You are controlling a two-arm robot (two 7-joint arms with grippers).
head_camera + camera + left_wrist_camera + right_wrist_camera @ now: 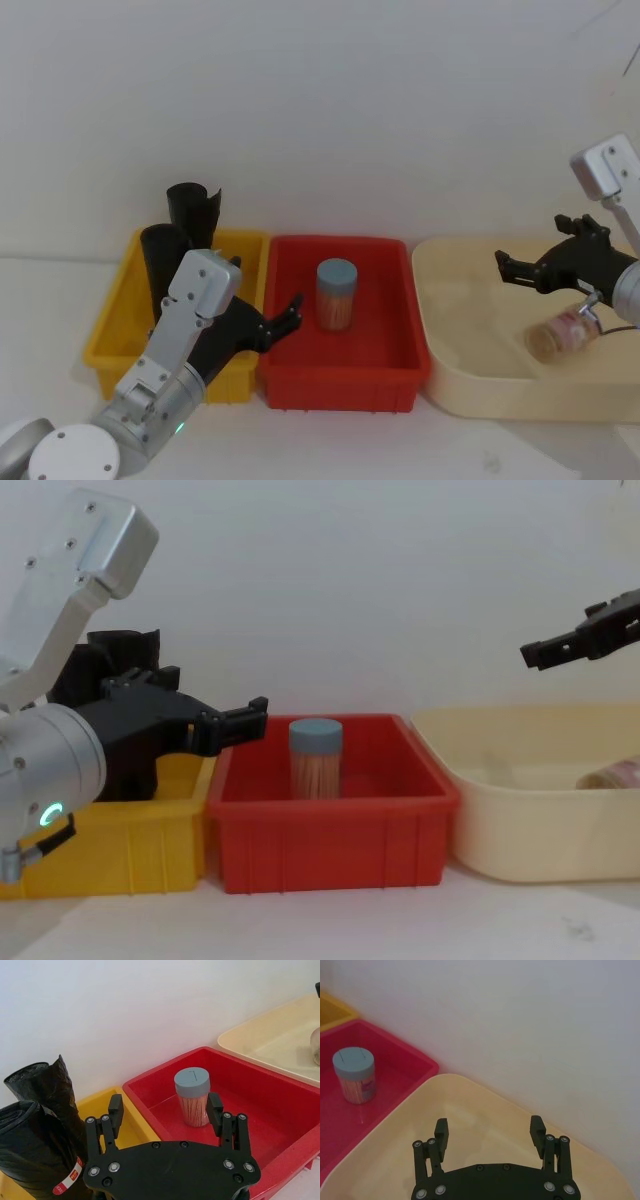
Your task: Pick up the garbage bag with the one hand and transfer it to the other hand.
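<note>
The garbage bag [163, 258] is a black roll standing in the yellow bin [112, 318]; its red-and-white label band shows on the garbage bag [31, 1155] in the left wrist view. My left gripper [283, 320], on the green-ringed arm, hovers open over the edge between the yellow and red bins, just right of the bag and not touching it. The open fingers of the left gripper [165, 1107] hold nothing. My right gripper [530, 252] hangs open above the cream tray [470, 375], and the right gripper [489, 1130] is empty.
A taller plain black roll [196, 212] stands behind the bag in the yellow bin. The red bin [340, 385] holds an upright toothpick jar [336, 295] with a grey-blue lid. A jar [562, 335] lies on its side in the cream tray. A white wall is close behind.
</note>
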